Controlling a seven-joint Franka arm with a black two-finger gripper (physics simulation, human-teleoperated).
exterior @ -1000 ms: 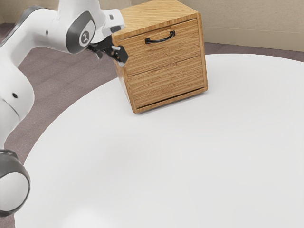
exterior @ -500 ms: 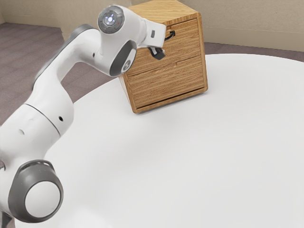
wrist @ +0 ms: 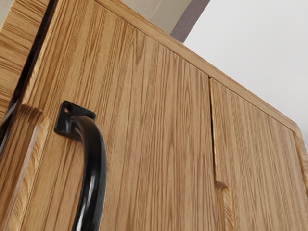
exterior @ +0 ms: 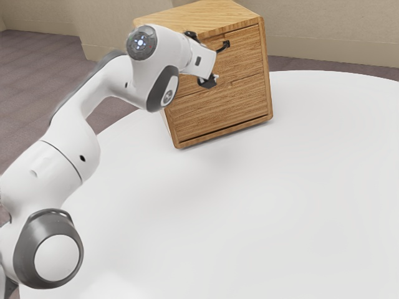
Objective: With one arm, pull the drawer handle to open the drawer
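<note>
Drawer handle (exterior: 222,43) near pincer (exterior: 207,80), just above it

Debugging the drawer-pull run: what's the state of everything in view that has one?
cabinet: upright on the table.
upper drawer: shut, front flush.
lower drawer: shut.
handle: not grasped.
gripper: close to the drawer fronts, below the handle; can't tell open or shut.

So the drawer cabinet (exterior: 218,99) is honey-brown wood with streaky straight grain, and its drawer handle (wrist: 94,163) is glossy black. Table (exterior: 249,205) plain white, arm (exterior: 68,143) white with grey joints, floor (exterior: 37,62) dull purplish brown, wall (exterior: 324,25) beige.
</note>
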